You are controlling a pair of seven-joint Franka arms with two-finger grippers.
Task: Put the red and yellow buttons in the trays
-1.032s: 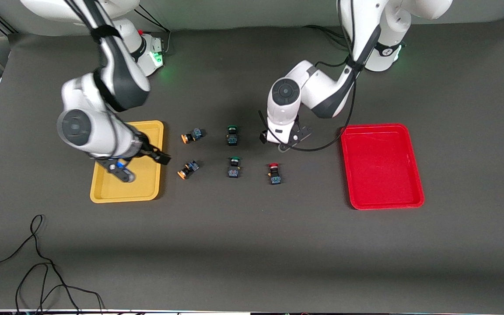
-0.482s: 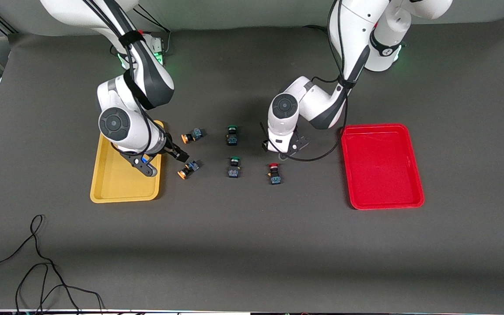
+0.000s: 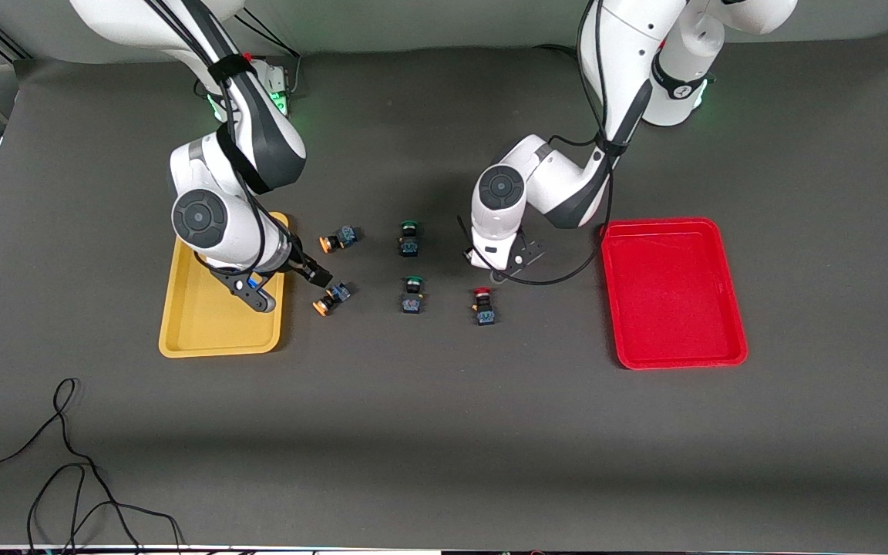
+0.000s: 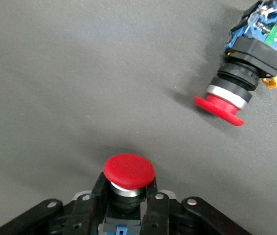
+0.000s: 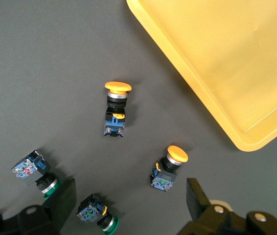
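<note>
Dark grey table [image 3: 444,432], wide open cloth along the edge nearest the front camera, black cable [image 3: 66,462] looped at the right arm's end.

Front view: yellow tray [image 3: 205,331] toward the right arm's end, red tray [image 3: 675,293] toward the left arm's end. Between them, far yellow button [image 3: 338,240] and near yellow button [image 3: 331,297] close to the yellow tray's rim, then far green button [image 3: 408,238] and near green button [image 3: 412,295], then lying red button [image 3: 482,306], well apart from the red tray's rim. Right gripper [image 3: 290,289] high over the narrow strip between yellow tray and near yellow button, spread wide, gripping nothing. Left arm [image 3: 499,231] bent low over the cloth near the lying red button.

Left wrist view: left gripper [image 4: 128,191] clamped on held red button [image 4: 128,169] just under its cap; lying red button on its side nearby, not touching, bare cloth around.

Right wrist view: wide-set fingers [image 5: 62,196], both yellow buttons ahead, yellow tray's rounded corner near them.
</note>
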